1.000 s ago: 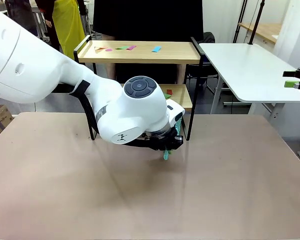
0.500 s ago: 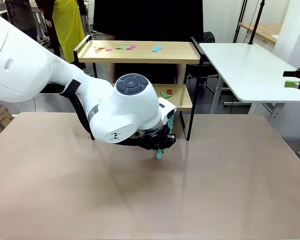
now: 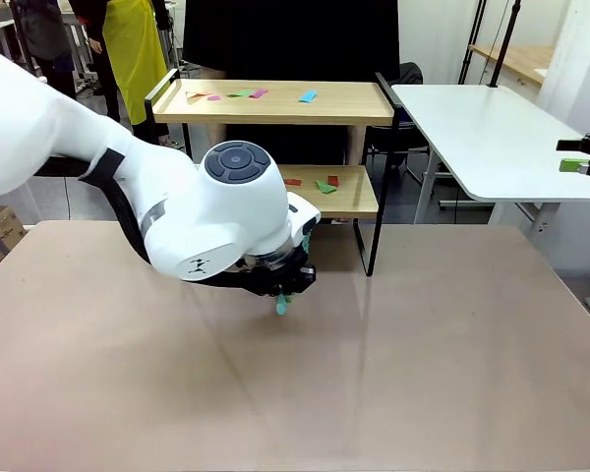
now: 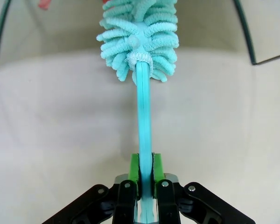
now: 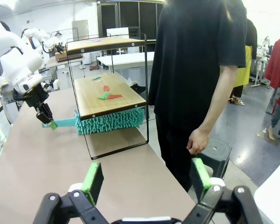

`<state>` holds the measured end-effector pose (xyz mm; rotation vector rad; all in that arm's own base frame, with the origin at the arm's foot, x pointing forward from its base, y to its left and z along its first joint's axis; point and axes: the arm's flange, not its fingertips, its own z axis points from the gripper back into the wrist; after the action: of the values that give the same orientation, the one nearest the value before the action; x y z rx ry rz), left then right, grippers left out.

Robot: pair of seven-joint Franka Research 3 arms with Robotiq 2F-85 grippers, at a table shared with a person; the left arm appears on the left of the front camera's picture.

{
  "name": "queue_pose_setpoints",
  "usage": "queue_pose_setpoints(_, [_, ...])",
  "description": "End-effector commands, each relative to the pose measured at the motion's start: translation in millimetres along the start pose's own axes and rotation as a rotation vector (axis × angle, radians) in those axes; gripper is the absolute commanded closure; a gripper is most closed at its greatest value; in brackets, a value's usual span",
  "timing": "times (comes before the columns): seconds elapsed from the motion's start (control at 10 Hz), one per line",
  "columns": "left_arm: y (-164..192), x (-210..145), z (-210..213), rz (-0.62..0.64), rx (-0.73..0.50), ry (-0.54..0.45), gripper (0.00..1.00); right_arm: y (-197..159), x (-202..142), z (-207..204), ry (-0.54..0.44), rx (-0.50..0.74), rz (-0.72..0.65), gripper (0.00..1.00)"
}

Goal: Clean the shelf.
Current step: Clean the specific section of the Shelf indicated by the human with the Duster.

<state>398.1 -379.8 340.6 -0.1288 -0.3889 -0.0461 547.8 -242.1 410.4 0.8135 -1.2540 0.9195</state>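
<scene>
Front view: pincer (image 3: 286, 286) (left) on duster (image 3: 281, 308)

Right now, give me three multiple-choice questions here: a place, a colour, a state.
1. Where is the duster head? A on the top board; B under the lower board; C on the side table.
2. What colour is the duster? A teal; B yellow; C red.
3. How do the right jaws stand? A open, empty; B shut on the duster; C shut on a scrap.
Answers: B, the right wrist view shows it beneath that board; A, teal handle and head; A, wide apart, nothing between.
</scene>
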Motion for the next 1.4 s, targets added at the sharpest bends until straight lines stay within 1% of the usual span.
queue_pose_setpoints(0.0, [15.5,-6.4,9.7,0.031,0.078,-0.004,0.87,1.2,3.8,-1.3,-0.002,0.002,0.007,0.0])
queue_pose_setpoints(0.3, [42.3,-9.0,17.2,0.016,0.202,0.002,0.87,1.2,3.8,-1.3,-0.002,0.002,0.007,0.0])
queue_pose_setpoints(0.6, [66.6,-20.7,23.7,0.02,0.409,-0.016,0.87,1.2,3.8,-1.3,-0.002,0.002,0.007,0.0])
queue_pose_setpoints(0.7, [69.8,-24.5,28.7,0.012,0.478,-0.021,0.87,1.2,3.8,-1.3,-0.002,0.002,0.007,0.0])
queue_pose_setpoints(0.8, [68.2,-28.3,33.5,0.0,0.587,-0.059,0.87,1.2,3.8,-1.3,-0.002,0.002,0.007,0.0])
queue_pose_setpoints(0.9, [62.6,-31.8,39.7,-0.032,0.656,-0.086,0.87,1.2,3.8,-1.3,-0.002,0.002,0.007,0.0])
queue_pose_setpoints(1.0, [56.1,-36.4,46.2,-0.055,0.643,-0.113,0.87,1.2,3.8,-1.3,-0.002,0.002,0.007,0.0])
queue_pose_setpoints(1.1, [49.0,-41.0,52.0,-0.099,0.55,-0.137,0.87,1.2,3.8,-1.3,-0.002,0.002,0.007,0.0])
queue_pose_setpoints(1.2, [66.8,-34.1,43.1,-0.062,0.6,-0.065,0.87,1.2,3.8,-1.3,-0.002,0.002,0.007,0.0])
queue_pose_setpoints(1.3, [66.8,-34.1,43.1,-0.062,0.6,-0.065,0.87,1.2,3.8,-1.3,-0.002,0.002,0.007,0.0])
